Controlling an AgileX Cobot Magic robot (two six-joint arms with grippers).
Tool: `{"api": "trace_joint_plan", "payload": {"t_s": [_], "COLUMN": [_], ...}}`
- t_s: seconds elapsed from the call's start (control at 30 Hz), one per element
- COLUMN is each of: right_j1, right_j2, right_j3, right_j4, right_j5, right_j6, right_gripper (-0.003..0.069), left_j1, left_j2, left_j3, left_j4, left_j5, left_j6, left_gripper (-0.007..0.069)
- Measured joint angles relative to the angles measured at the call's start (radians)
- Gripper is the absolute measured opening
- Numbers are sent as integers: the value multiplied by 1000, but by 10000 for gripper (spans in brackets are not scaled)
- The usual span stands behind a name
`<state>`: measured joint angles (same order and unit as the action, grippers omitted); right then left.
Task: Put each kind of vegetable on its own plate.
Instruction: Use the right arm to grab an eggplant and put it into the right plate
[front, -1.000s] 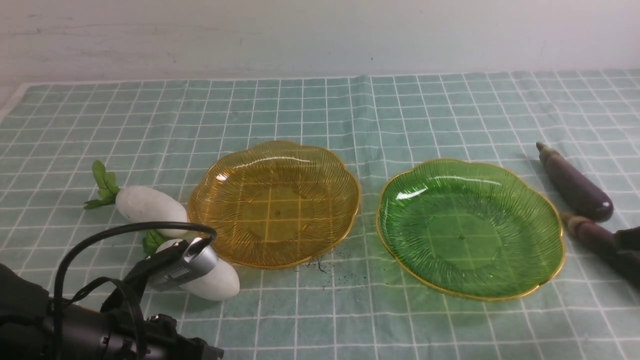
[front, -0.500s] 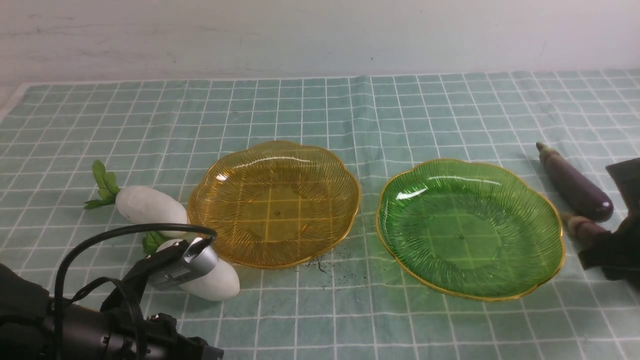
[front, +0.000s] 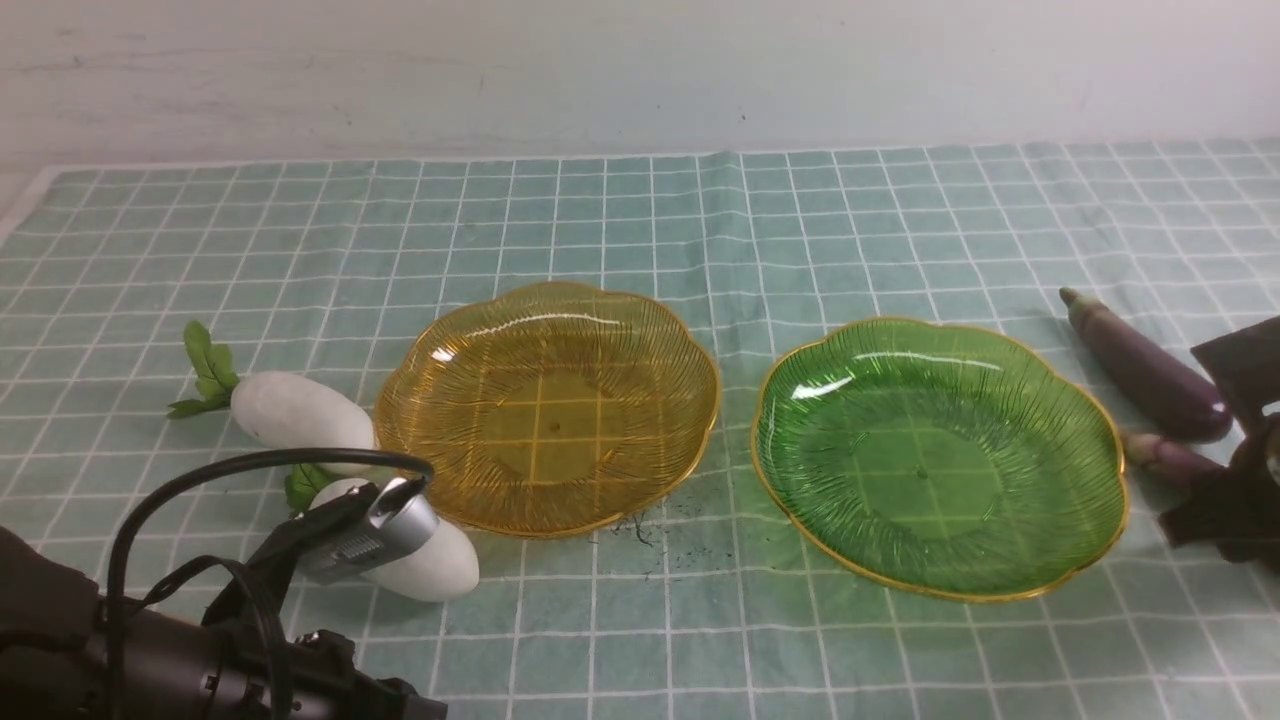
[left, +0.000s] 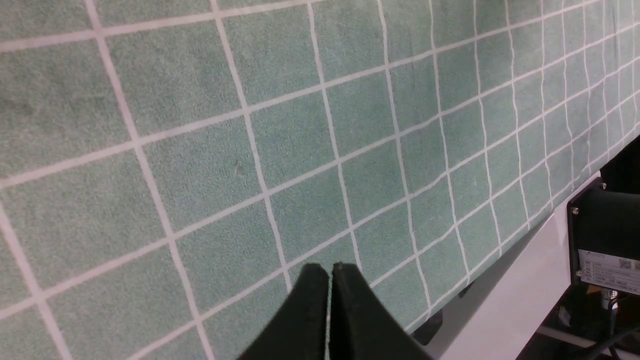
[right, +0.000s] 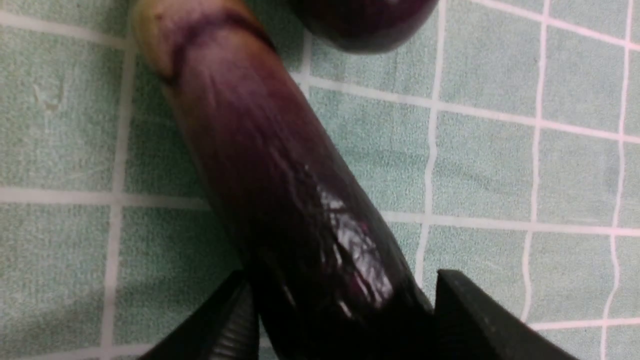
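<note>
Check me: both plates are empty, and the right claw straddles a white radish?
Not a radish. The right wrist view shows the right gripper straddling a purple eggplant. The amber plate and green plate are indeed empty.

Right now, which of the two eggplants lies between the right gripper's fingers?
The nearer eggplant, its stem cap toward the green plate: the right gripper's fingers flank its body. The farther eggplant lies free on the cloth beyond it.

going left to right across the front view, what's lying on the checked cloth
farther plump white radish with green leaves → amber-yellow ribbed translucent plate → green ribbed translucent plate → farther slender dark-purple eggplant. Left out, overlapping neighbours: the nearer white radish, the nearer purple eggplant.
</note>
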<state>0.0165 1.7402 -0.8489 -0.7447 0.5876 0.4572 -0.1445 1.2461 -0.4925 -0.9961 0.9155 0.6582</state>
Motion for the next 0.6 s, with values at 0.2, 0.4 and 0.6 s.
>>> {"api": "trace_joint_plan", "payload": {"t_s": [0.2, 0.4, 0.6], "right_j1": [0, 0, 0], "right_j2": [1, 2, -77], "right_j3": [-10, -81, -172], "right_j4": [-1, 88, 176], "right_j5": [34, 218, 386], "right_j6": [-1, 0, -64], "right_gripper": [408, 408, 407], "left_j1": [0, 0, 0], "left_j2": [0, 0, 0], "left_j3": [0, 0, 0], "left_j4": [0, 0, 0], "left_j5": [5, 20, 22], "left_j6": [0, 0, 0], "left_gripper": [-7, -7, -7]}}
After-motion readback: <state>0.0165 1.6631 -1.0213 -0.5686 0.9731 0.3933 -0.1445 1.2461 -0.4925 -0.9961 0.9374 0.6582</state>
